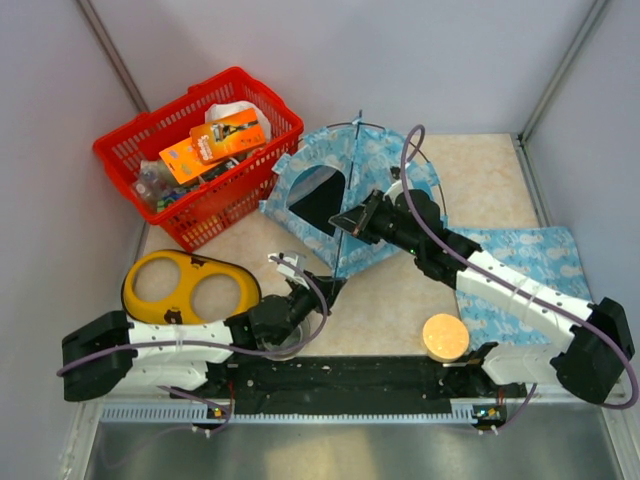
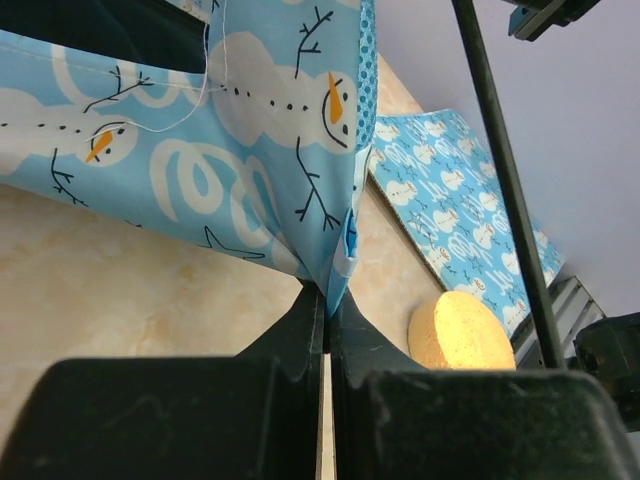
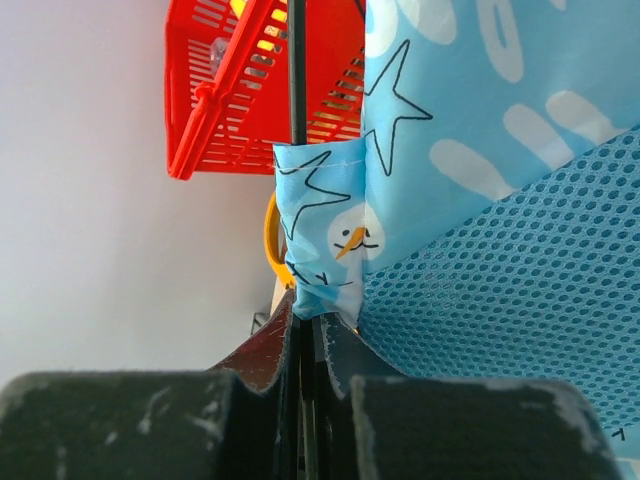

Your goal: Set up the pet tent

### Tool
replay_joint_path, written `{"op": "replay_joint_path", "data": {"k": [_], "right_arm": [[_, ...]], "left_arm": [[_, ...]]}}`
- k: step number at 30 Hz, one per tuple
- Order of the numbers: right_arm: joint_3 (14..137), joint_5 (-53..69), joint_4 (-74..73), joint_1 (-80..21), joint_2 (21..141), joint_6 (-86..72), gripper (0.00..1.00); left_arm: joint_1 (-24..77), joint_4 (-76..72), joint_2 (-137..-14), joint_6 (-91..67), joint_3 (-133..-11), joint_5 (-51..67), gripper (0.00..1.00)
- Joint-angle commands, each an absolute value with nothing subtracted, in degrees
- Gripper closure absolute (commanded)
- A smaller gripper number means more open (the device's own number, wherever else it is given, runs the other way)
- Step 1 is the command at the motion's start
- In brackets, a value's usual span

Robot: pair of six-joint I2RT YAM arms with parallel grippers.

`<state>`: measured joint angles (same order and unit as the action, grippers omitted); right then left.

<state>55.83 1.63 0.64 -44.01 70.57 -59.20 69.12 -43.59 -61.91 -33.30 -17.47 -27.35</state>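
Top external view shows you the tent [image 1: 375,165] already raised in a dome at the middle of the table [image 1: 400,300], just beside the basket [image 1: 200,150], with its dark doorway turned to the front left. The mat [image 1: 530,270] lies flat on the right, partly under the right arm. Your left gripper [image 2: 325,300] is closed on the lower corner of the fabric, well above the table. Your right gripper [image 3: 305,320] is closed on a small fabric pocket where a pole [image 3: 297,70] goes in. I judge that most of the shaping is done. What seems left is to seat this pole end fully, to pull the near corner out so the wall is tight, to let go, and perhaps to put the mat inside. Whether the other pole ends are seated, you cannot tell from these views
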Motion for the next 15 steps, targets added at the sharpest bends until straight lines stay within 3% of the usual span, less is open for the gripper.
{"op": "replay_joint_path", "data": {"k": [1, 15], "right_arm": [[55.2, -3.7, 1.6, -42.9, 72.4, -58.5, 1.0], [56.1, -4.0, 4.7, -43.3, 74.0, -55.7, 1.0]], "left_arm": [[72.0, -40.9, -59.2, -36.1, -18.1, -24.6, 1.0], [74.6, -33.6, -58.8, -42.7, -20.4, -25.8, 1.0]]}}
